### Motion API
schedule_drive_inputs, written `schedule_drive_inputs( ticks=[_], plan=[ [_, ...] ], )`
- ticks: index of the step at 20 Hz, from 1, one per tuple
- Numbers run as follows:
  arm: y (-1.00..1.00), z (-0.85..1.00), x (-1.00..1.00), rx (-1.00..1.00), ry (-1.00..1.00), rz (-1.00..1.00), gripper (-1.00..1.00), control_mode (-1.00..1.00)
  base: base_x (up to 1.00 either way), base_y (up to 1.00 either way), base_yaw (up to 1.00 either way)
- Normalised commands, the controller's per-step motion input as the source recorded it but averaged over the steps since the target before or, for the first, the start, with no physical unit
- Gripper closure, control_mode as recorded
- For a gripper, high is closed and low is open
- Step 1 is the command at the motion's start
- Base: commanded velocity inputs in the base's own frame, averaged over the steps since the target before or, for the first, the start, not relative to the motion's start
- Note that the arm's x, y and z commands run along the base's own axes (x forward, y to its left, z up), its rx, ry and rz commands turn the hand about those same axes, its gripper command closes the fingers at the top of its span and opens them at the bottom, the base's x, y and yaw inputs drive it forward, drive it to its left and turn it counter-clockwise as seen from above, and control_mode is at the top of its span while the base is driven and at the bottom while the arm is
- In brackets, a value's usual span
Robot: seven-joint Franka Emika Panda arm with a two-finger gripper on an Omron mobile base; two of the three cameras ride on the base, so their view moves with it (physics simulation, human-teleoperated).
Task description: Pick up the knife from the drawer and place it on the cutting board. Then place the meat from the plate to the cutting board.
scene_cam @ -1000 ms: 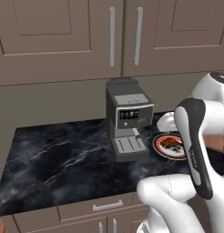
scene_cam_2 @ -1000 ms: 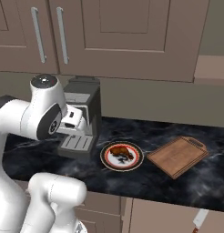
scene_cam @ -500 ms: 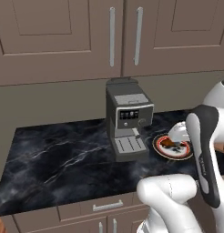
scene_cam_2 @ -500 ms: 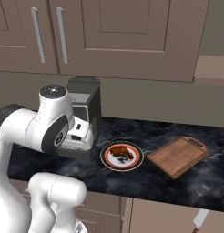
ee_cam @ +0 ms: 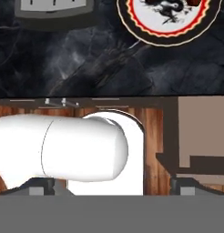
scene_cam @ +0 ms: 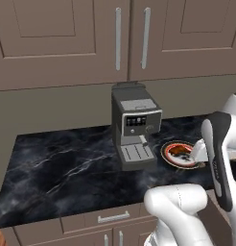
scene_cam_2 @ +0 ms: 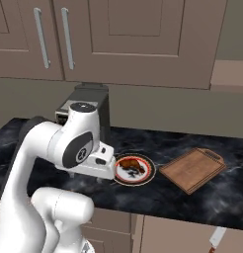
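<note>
Step 1, fetching the knife (scene_cam_2: 216, 238) at 5 o'clock: the gripper (ee_cam: 111, 182), wide and empty, must next descend there.

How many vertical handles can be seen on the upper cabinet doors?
2: the left handle and the right handle stand side by side above the coffee machine. More may be hidden outside the views.

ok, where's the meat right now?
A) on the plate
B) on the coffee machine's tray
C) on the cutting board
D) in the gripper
A: the meat lies on the plate, left of the bare cutting board in the right base view.
</note>
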Motion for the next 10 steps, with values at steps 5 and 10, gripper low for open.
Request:
schedule_drive_inputs(
  ticks=[5, 10],
  plan=[
    [-0.56, -0.32, -0.24, 0.00, 0.10, 0.00, -1.00, -1.00, 0.00, 0.00, 0.00],
    [-0.36, -0.41, -0.32, 0.00, 0.04, 0.00, -1.00, -1.00, 0.00, 0.00, 0.00]
  ],
)
